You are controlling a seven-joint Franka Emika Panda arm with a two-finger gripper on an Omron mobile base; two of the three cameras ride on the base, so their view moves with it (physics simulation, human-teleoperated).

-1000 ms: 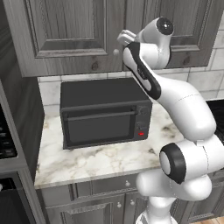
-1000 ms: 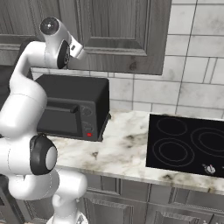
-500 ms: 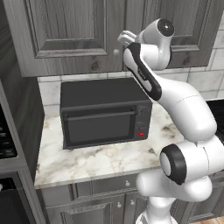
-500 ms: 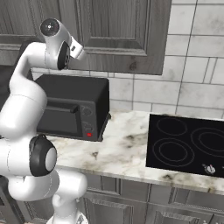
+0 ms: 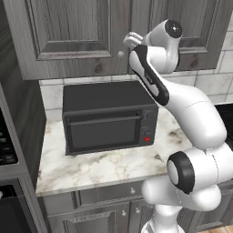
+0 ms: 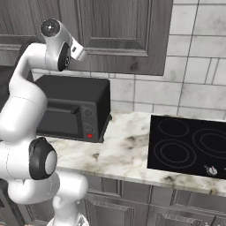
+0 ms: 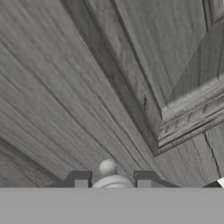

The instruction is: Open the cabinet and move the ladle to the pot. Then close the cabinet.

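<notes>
The grey wood-grain cabinet (image 5: pixel 73 32) hangs above the counter with both doors closed. My gripper (image 5: pixel 124 48) reaches up to the right door's lower left corner, where the small round silver knob (image 5: pixel 120 54) sits. In the hand view the knob (image 7: pixel 108 168) stands between my two dark fingertips (image 7: pixel 81 179), with a gap on each side, so the gripper (image 7: pixel 112 180) is open around it. From the right base view the hand (image 6: pixel 82 51) is seen against the cabinet (image 6: pixel 119 31) face. The ladle is hidden and the pot is out of view.
A black microwave (image 5: pixel 107 118) stands on the marble counter (image 5: pixel 91 166) directly below my hand. A black glass cooktop (image 6: pixel 190 145) lies to the right on the same counter. Grey drawer fronts (image 5: pixel 104 207) run beneath, and a tiled wall (image 6: pixel 194 57) is behind the cooktop.
</notes>
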